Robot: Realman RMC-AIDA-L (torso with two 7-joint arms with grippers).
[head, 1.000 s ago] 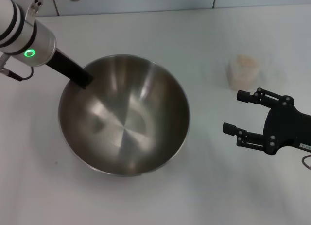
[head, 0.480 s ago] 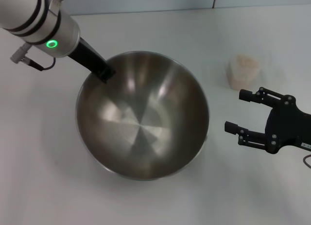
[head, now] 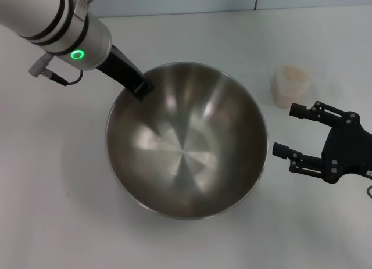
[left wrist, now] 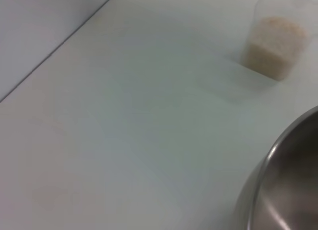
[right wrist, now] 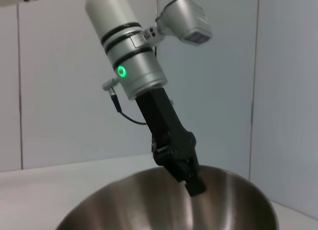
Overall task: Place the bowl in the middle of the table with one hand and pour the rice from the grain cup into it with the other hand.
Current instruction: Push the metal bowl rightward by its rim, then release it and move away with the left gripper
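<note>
Shifted toward the robot's right since a second ago: the bowl [head: 186, 140], carried along by the left gripper [head: 141, 87] and now closer to the grain cup [head: 292, 85] than before. Right gripper [head: 290, 129] edged slightly rightward, otherwise keeping its place.

Nearest the robot, held just above the white table [head: 52, 211]: the bowl's front rim, with the shiny brushed inside facing up. Hovering just beside the bowl's right rim, clear of it: the right gripper, its two thin fingers [head: 302, 110] spread well apart and holding nothing. Pinching the bowl's far left rim: the left gripper, closed on the steel edge, one black finger reaching down inside the wall as seen in the right wrist view [right wrist: 191, 178]. Glowing green on the left arm's white wrist above that rim: a status ring [head: 76, 54].

Standing upright beyond the bowl's right side, apart from it and just past the right gripper's fingertips: the grain cup, filled with pale rice [left wrist: 272, 46]. Running behind the bowl at the table's far edge: a grey wall [head: 186, 2].
</note>
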